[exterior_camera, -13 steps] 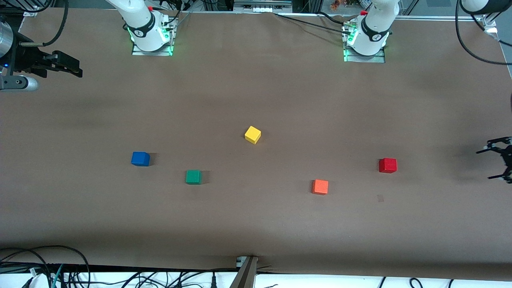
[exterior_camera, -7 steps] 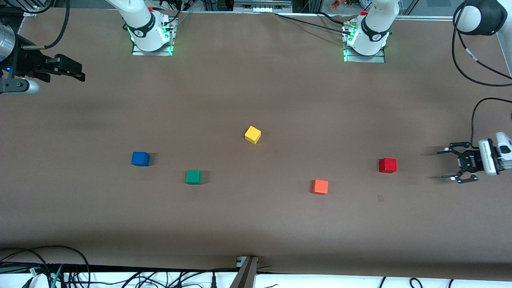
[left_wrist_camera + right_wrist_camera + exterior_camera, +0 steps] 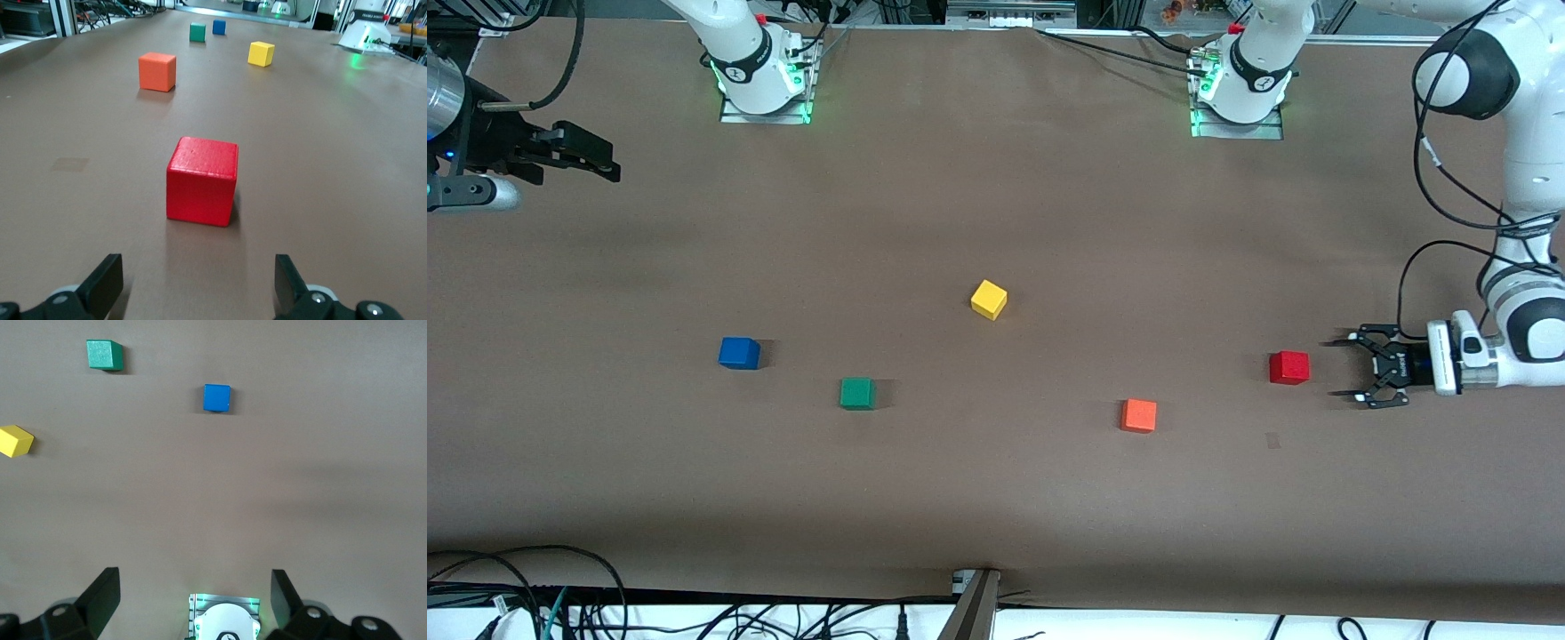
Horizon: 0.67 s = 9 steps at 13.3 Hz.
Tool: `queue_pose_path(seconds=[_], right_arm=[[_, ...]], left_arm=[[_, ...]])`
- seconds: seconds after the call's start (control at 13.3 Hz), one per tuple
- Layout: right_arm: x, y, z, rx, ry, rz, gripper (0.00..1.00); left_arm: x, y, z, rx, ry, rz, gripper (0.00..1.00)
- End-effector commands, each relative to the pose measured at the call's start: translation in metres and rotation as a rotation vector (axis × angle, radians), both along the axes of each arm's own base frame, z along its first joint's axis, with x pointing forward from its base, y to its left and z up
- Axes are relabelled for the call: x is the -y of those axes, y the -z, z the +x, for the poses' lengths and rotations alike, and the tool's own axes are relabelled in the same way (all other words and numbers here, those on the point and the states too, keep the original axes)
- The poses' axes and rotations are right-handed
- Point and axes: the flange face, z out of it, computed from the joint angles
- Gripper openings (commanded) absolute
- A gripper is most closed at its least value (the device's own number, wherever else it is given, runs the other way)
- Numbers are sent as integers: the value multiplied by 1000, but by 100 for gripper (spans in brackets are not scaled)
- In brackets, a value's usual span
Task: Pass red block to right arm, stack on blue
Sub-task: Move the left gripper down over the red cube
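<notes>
Your left gripper (image 3: 1341, 368) sits low at the left arm's end of the table, fingers spread wide and holding nothing, pointing straight toward the red block (image 3: 1289, 367). That block rests on the brown table (image 3: 996, 204), just beside the fingertips toward the table's middle, with a small gap still showing between them. In the left wrist view the red block (image 3: 202, 180) lies dead ahead and centred between the two open fingers (image 3: 101, 283), with one flat face turned almost squarely toward the gripper, so by my reading a straight push forward along the gripper's own line would bring the jaws around it without any sideways correction. The opening looks wider than the cube, so you have margin on both sides. The orange block (image 3: 1138, 415) lies nearer the front camera and farther toward the middle, well clear of that line. Your right gripper (image 3: 600, 163) waits up at the right arm's end of the table, also spread open and empty; its wrist camera looks down on the blue block (image 3: 217, 397), which sits on the table toward that end with the green block (image 3: 857, 393) beside it. The left arm is plainly the closer one to the red block, so the pickup is its job.
</notes>
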Motion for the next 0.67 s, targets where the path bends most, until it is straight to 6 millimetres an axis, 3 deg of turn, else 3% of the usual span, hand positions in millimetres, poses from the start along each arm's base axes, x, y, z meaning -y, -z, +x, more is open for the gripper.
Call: queue_pose_path(seconds=[0.0, 0.22, 0.6], right_arm=[[-3, -6, 1, 10, -6, 18, 100], [-4, -5, 2, 7, -2, 26, 100], [-12, 8, 10, -17, 6, 77, 100]], left_arm=[[15, 6, 6, 45, 34, -70, 100], [44, 18, 11, 62, 53, -125, 100], [56, 28, 11, 69, 54, -169, 100]])
